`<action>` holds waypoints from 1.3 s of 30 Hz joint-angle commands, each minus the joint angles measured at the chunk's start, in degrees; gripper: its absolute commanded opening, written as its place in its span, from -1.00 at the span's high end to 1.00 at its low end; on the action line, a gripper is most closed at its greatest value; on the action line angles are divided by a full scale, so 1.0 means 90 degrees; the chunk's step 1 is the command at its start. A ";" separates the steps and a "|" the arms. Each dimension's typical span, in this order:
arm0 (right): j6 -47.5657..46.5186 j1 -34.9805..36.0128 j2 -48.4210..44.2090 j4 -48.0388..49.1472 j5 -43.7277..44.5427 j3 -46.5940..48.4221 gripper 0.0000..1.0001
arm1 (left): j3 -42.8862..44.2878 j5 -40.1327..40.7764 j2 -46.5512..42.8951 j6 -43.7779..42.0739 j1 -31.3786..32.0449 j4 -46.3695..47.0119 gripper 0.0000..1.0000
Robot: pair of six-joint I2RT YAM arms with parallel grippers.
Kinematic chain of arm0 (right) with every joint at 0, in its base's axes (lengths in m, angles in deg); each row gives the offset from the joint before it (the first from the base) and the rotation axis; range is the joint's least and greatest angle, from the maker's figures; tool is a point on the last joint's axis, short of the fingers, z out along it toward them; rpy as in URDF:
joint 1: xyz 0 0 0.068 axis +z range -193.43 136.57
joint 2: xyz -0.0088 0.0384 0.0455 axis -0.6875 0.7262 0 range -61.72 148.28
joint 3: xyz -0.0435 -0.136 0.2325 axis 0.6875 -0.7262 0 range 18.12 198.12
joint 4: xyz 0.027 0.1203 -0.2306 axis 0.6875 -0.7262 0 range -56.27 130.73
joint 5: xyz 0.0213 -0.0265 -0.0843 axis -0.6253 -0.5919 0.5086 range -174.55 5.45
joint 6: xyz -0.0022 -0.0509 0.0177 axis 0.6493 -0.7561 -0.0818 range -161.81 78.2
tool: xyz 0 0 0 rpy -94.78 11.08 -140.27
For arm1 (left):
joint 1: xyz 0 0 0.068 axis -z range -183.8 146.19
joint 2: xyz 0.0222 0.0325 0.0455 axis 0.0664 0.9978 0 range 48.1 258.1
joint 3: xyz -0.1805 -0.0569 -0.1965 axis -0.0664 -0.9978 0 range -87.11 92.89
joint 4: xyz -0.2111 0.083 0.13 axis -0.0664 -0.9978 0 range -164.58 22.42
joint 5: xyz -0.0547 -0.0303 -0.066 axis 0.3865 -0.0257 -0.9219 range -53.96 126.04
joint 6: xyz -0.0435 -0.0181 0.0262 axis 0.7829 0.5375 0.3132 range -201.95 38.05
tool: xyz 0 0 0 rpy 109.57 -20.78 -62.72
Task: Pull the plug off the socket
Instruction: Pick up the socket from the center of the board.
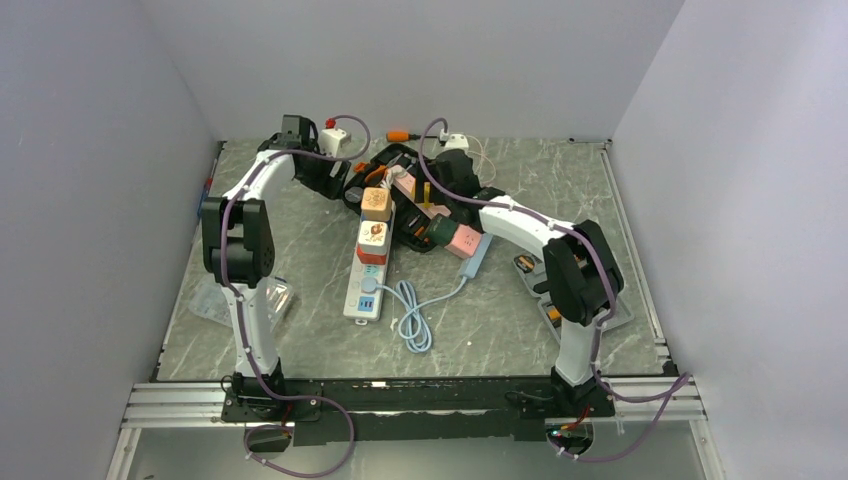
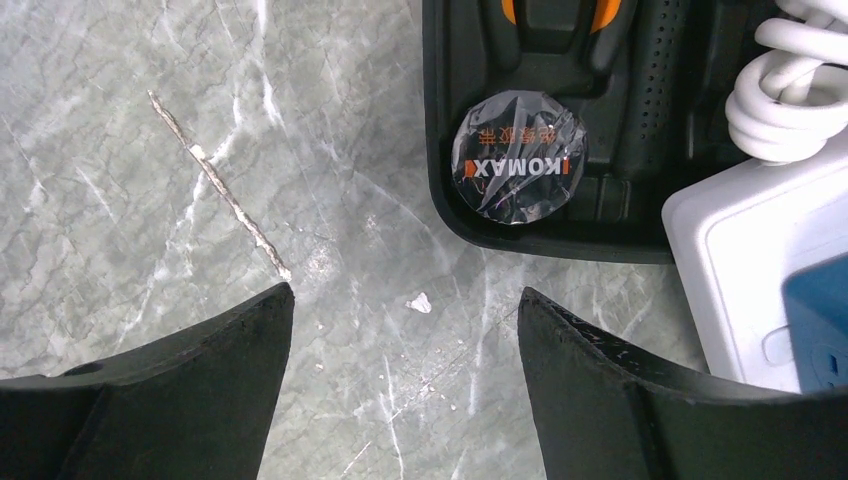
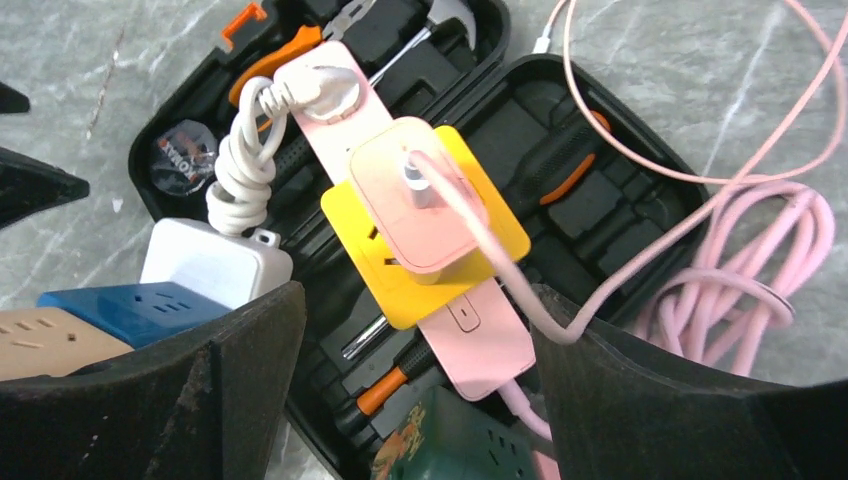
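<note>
**Right wrist view: pink plug dead centre under a wide-spread end effector**

From the right wrist, the right end effector [image 3: 415, 300] hangs with its two black fingers far apart, gripping nothing. Between them sits the pink plug [image 3: 420, 200], a rounded, pale pink block. A pink cable [image 3: 760, 250] leaves its top face and loops off right in loose curves over the marble worktop [image 3: 680, 60]. The plug is seated in a flat yellow adapter [image 3: 365, 270]. That adapter rides on a long pink power strip [image 3: 480, 355], which lies diagonally across the open black tool case [image 3: 610, 210]. At the strip's far end a white plug [image 3: 325, 85] is seated too, with its white cord [image 3: 235, 165] bundled beside it.

Over to the left wrist: the left end effector [image 2: 405, 295] is also spread wide and empty, over bare marble just beside the case's rounded corner. A wrapped tape roll [image 2: 518, 157] lies in that corner.

Now for room to move. A white power strip [image 2: 750, 240] with a blue cube [image 3: 130, 305] on it crowds the plug's left, and a cable coil crowds its right. In the top view the cluster sits at the back middle of the worktop. Bare marble opens left of the case, a clear box and a grey tool case lie toward the front corners, and a light blue cable [image 1: 412, 320] curls at front centre. Grey walls [image 1: 100, 150] close in on three sides.
</note>
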 commanded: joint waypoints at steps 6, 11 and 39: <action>-0.0838 0.0051 0.0445 0.1805 -0.0356 -0.0271 -0.69 | 0.0568 -0.0166 -0.0044 0.0076 -0.0001 -0.0114 -0.70; -0.1230 0.0016 0.0743 0.2166 -0.0137 -0.0181 -0.69 | 0.0636 -0.0201 0.0024 0.0105 0.0004 -0.0123 -0.70; -0.1086 -0.0226 0.0178 0.3008 -0.0322 -0.1088 0.63 | 0.2113 0.0118 0.1212 0.0228 0.0392 -0.0164 -0.69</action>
